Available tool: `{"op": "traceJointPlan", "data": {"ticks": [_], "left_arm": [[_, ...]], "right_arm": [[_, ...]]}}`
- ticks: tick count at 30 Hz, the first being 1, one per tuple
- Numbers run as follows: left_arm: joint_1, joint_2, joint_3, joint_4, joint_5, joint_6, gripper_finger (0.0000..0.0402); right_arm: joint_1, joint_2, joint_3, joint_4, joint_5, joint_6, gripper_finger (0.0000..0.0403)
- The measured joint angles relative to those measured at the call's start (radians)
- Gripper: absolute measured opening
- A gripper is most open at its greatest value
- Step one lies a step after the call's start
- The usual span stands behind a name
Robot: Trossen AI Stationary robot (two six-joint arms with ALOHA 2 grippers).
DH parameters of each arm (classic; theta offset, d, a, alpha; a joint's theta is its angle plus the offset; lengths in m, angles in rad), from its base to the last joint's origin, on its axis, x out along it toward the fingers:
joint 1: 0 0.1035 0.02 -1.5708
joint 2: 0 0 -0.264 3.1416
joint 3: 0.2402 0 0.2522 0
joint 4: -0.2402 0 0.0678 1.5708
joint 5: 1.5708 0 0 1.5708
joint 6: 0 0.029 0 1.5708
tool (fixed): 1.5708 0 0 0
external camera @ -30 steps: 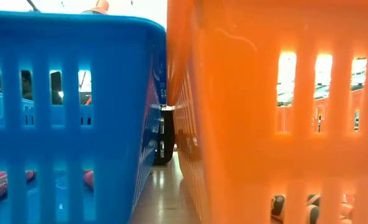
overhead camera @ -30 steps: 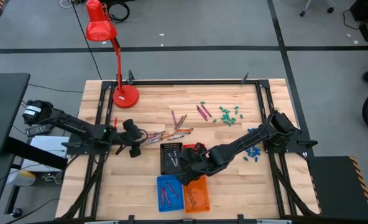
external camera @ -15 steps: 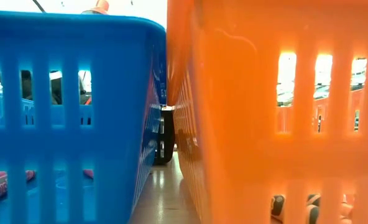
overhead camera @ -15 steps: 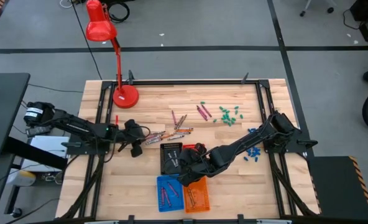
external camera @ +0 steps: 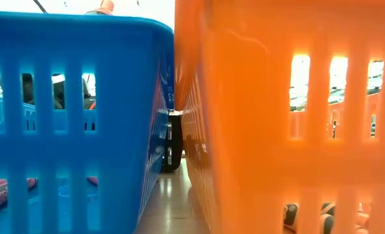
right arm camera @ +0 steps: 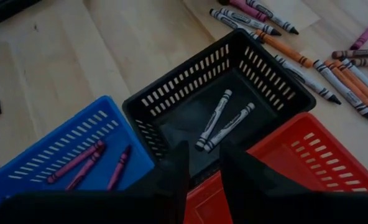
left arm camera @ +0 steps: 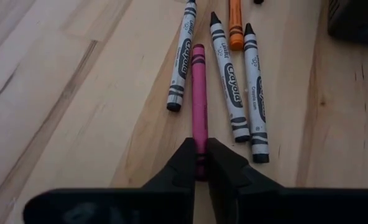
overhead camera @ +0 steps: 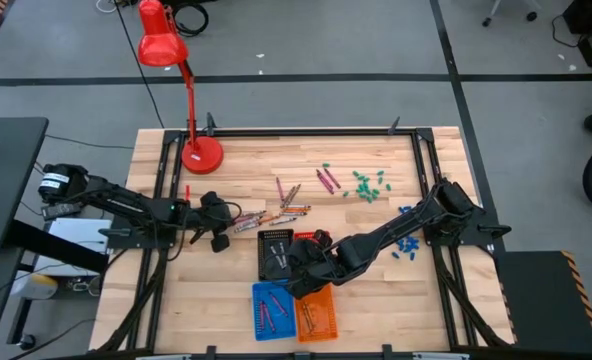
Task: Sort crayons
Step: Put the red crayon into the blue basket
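Where the left claw (left arm camera: pixel 200 163) is reaching low over the counter (overhead camera: pixel 246 285), pinching shut on the near end of a magenta crayon (left arm camera: pixel 198 93) lying flat on the wood. Crowding that stick: three grey paper-wrapped crayons (left arm camera: pixel 226 78) fanned alongside, just beside it and not clearly touching, and an orange crayon (left arm camera: pixel 235 23) beyond them. Nothing sitting between the fingers and the held stick.

Scattering across the middle of the counter, the loose crayons (overhead camera: pixel 281 210) in maroon, orange and grey; chunky green pieces (overhead camera: pixel 368 184) and chunky blue pieces (overhead camera: pixel 407 243) lying well apart toward the right arm's side.

Hovering above the baskets, the right claw (right arm camera: pixel 202 163), fingers standing part way apart and gripping nothing. Below it: a black basket (right arm camera: pixel 283 84) of slotted plastic holding two grey crayons; a blue basket (right arm camera: pixel 106 118) holding three maroon ones; a red basket (right arm camera: pixel 333 155), contents not telling from here. An orange basket (overhead camera: pixel 316 315) holding a few sticks, seen from above, touching the blue one's side. Filling the low view, the slotted walls of blue and orange, a narrow gap between.

Pale wooden planking, grain running lengthwise, a dark metal frame (overhead camera: pixel 416 140) edging it. A red desk lamp (overhead camera: pixel 164 45) standing at the far corner. Grey floor beyond, dark lines crossing it.
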Motion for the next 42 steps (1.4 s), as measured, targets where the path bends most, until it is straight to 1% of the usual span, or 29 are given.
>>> {"op": "traceJointPlan", "data": {"ticks": [11,16,18,20,23,26,30,32,36,42], "left_arm": [[0.000,-0.066,-0.004,-0.003,0.005,0.011,0.0033],[0.000,-0.103,-0.004,0.019,-0.029,0.032,0.0033],[0.000,-0.120,-0.004,0.038,-0.040,0.047,0.0033],[0.000,-0.139,-0.004,0.066,-0.045,0.068,0.0034],[0.000,-0.162,-0.003,0.146,-0.063,0.114,0.0034],[0.000,-0.178,-0.003,0.254,-0.071,0.181,0.0034],[-0.010,-0.183,-0.001,0.427,-0.071,0.272,0.0034],[-0.016,-0.183,-0.001,0.503,-0.071,0.309,0.0034],[-0.028,-0.183,-0.001,0.606,-0.071,0.376,0.0034],[-0.032,-0.183,-0.001,0.784,-0.070,0.469,0.0034]], "right_arm": [[0.000,0.001,0.000,0.014,0.005,0.010,0.0094],[-0.006,0.001,0.000,0.025,0.015,0.004,0.0094],[-0.009,0.001,0.000,0.028,0.043,-0.006,0.0094],[-0.013,0.001,0.000,0.028,0.111,-0.022,0.0094],[-0.023,0.001,0.000,0.028,0.232,-0.042,0.0094],[-0.044,0.001,0.000,0.031,0.303,-0.059,0.0094],[-0.075,0.001,0.000,0.077,0.384,-0.122,0.0097],[-0.089,0.001,0.000,0.127,0.403,-0.178,0.0100],[-0.113,0.001,0.000,0.264,0.407,-0.348,0.0111],[-0.133,0.001,0.000,0.470,0.429,-0.548,0.0142]]}}
